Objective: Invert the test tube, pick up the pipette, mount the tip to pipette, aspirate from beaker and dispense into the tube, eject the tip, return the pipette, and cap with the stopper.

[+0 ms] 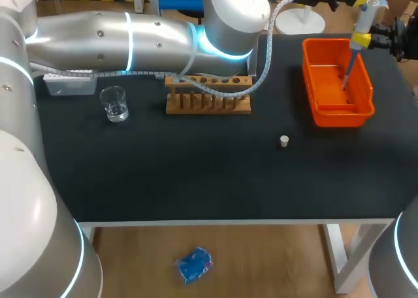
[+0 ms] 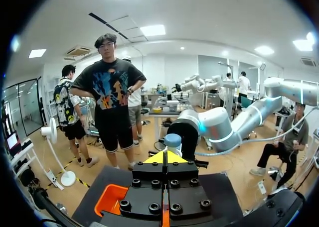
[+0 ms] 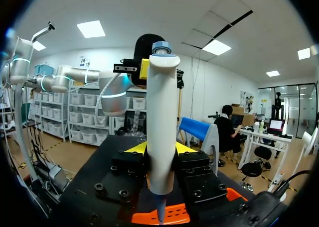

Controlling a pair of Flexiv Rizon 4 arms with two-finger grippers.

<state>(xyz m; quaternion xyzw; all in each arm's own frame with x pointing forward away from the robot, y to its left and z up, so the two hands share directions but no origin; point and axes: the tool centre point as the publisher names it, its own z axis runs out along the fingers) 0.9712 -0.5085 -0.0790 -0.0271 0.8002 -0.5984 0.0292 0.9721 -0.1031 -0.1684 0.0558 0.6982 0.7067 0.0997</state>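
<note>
Tip ejection looks like the step in hand: pipette (image 1: 361, 31) held over the orange bin (image 1: 339, 119).

The right jaws are clenched on the pipette's white body from two sides and hold it upright, its narrow end pointing into the bin directly beneath them. The left jaws are pressed together on nothing, with the pipette's blue cap (image 2: 173, 140) just ahead of them. The next move probably calls for a press on the pipette's head so the tip drops into the bin. On the surface (image 1: 196, 174), well apart from both jaws, are one beaker (image 1: 115, 104), one wooden rack (image 1: 208, 95) and one stopper (image 1: 284, 140). There is one pipette and one bin. I cannot make out a test tube in the rack.
</note>
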